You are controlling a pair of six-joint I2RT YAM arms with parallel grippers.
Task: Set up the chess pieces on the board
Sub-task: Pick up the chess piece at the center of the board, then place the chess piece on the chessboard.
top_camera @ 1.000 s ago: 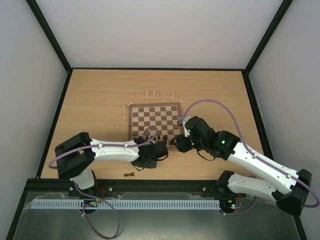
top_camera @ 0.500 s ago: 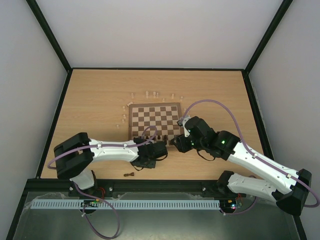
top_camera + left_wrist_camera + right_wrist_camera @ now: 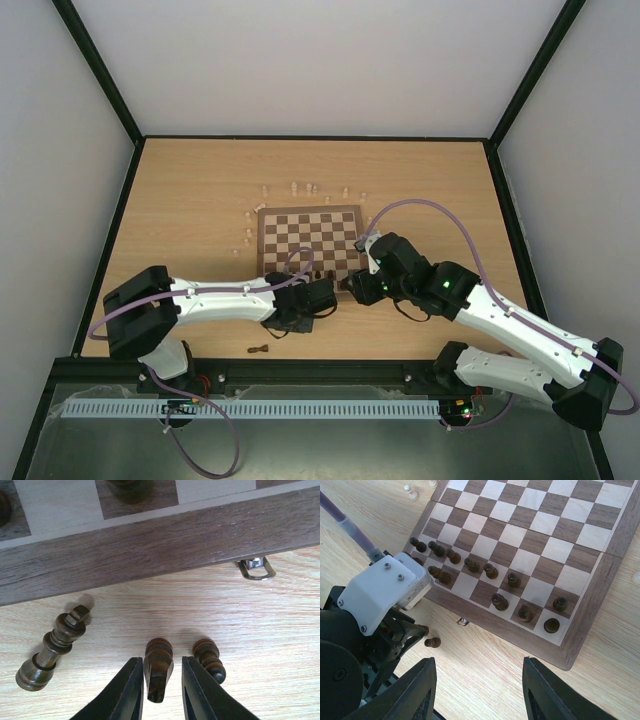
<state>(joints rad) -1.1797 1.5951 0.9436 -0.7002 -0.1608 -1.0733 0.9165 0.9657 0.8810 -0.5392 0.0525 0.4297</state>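
The board (image 3: 260, 243) lies mid-table, with dark chess pieces (image 3: 492, 571) standing in its two near rows. My left gripper (image 3: 161, 659) is low over the table just off the board's near border (image 3: 150, 550). Its jaws stand narrowly open around a dark piece (image 3: 159, 667). The left finger (image 3: 131, 690) touches it and a slit shows at the right finger. A toppled dark king (image 3: 50, 647) and a dark pawn (image 3: 210, 657) lie beside it. My right gripper (image 3: 477, 662) hovers open and empty near the board's near right corner.
Several pale pieces (image 3: 300, 188) stand on the table beyond the board's far edge, and more (image 3: 248, 235) at its left side. One dark piece (image 3: 259, 350) lies near the table's front edge. A metal clasp (image 3: 256, 569) sticks out from the board's near border.
The left arm's rear links have shifted slightly to the left while its gripper stays by the board. The right arm has not moved.
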